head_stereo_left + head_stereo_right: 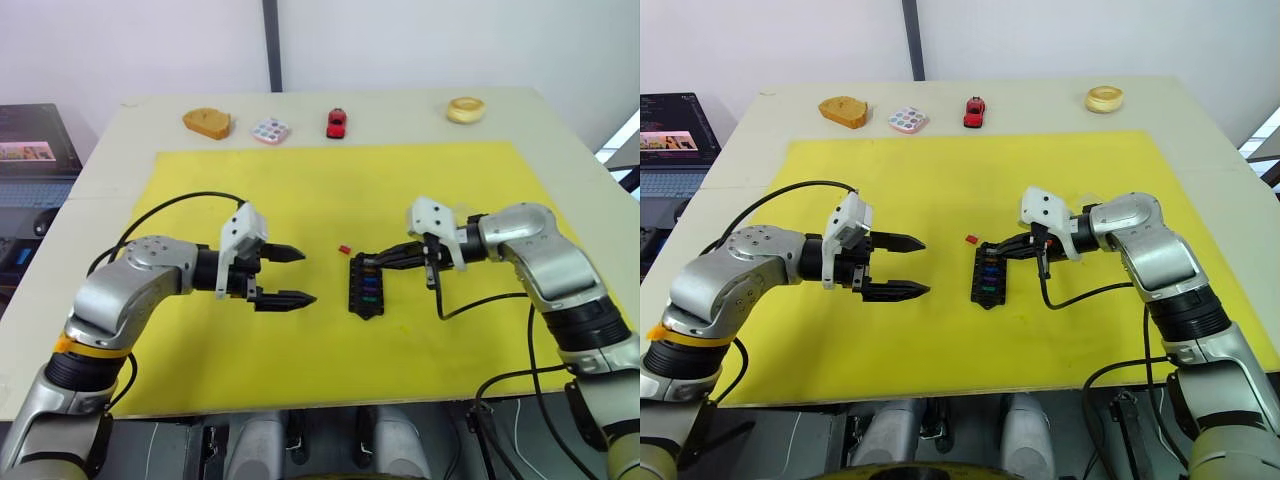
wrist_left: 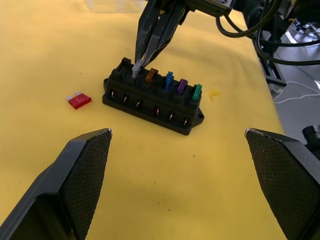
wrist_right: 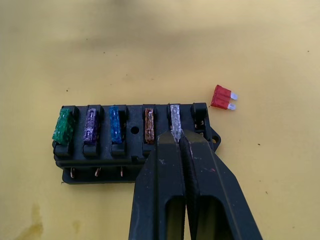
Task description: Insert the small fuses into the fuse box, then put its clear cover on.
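No readable text, labels or numbers anywhere.

Hidden and cut off
The right gripper [image 3: 179, 137] covers the grey fuse's [image 3: 175, 125] lower end; the clear cover [image 2: 112, 5] is cropped by the left wrist view's edge.

Robot test lab or research workspace. Evidence: pale surface [image 1: 120, 150] covered by yellow mat [image 1: 300, 190]; plain white walls [image 1: 420, 40]; laptop [image 1: 670, 145] open beside surface at robot's left; test props in row at far edge: toy car [image 1: 337, 122], dotted palette [image 1: 271, 131].
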Available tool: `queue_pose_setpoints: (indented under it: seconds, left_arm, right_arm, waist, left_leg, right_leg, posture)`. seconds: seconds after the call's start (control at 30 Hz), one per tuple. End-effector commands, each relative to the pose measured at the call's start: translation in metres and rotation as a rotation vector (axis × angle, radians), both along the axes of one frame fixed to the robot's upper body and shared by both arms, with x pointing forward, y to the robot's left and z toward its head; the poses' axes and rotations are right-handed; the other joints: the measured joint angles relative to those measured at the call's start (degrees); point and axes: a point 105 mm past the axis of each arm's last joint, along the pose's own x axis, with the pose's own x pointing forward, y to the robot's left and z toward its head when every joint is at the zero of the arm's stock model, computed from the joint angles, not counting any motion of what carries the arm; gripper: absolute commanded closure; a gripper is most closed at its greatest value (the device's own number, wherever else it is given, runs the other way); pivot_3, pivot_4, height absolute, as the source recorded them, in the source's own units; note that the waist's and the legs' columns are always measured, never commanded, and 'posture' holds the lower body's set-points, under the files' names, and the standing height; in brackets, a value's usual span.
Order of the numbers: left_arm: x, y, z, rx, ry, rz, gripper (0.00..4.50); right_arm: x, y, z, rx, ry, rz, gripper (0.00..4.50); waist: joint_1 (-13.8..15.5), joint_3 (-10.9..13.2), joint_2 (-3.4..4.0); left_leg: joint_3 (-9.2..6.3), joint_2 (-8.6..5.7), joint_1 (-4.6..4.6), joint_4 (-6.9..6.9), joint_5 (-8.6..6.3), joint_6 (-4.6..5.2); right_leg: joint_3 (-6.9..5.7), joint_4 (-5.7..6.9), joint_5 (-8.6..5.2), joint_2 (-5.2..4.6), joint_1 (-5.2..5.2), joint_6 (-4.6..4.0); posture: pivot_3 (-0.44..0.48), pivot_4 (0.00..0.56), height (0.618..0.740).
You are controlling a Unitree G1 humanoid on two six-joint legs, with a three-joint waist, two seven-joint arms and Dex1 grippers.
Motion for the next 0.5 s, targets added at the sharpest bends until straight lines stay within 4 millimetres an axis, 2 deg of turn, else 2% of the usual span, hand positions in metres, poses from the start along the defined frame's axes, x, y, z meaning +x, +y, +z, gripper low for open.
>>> queue_pose_setpoints:
  seconds: [0.03, 0.47, 0.5]
  left_arm:
    - [-0.0044, -0.0030, 0.0082, -0.017, -0.026, -0.018, 0.02]
    - [-0.0037, -0.0029, 0.0081, -0.022, -0.024, -0.008, 0.02]
    - [-0.0039, -0.0028, 0.0077, -0.022, -0.024, -0.008, 0.00]
  right_arm:
    - [-0.0005, 0.0003, 0.0032, -0.026, -0.012, 0.018, 4.50]
    - [0.0005, 0.0006, 0.0031, -0.026, -0.003, 0.020, 4.50]
    - [0.0005, 0.0004, 0.0039, -0.021, -0.003, 0.020, 4.20]
  waist:
    - [0.00, 0.00, 0.00]
    - [-0.02, 0.00, 0.00]
    - [-0.02, 0.00, 0.00]
  left_leg:
    - [0.00, 0.00, 0.00, 0.00, 0.00, 0.00]
    - [0.00, 0.00, 0.01, 0.00, 0.00, 0.00]
    - [0.00, 0.00, 0.01, 0.00, 0.00, 0.00]
  right_leg:
    - [0.00, 0.00, 0.00, 0.00, 0.00, 0.00]
    - [0.00, 0.00, 0.00, 0.01, 0.00, 0.00]
    - [0.00, 0.00, 0.00, 0.01, 0.00, 0.00]
  posture:
    - [0.000, 0.150, 0.740]
    - [0.000, 0.150, 0.740]
    - [0.000, 0.150, 0.740]
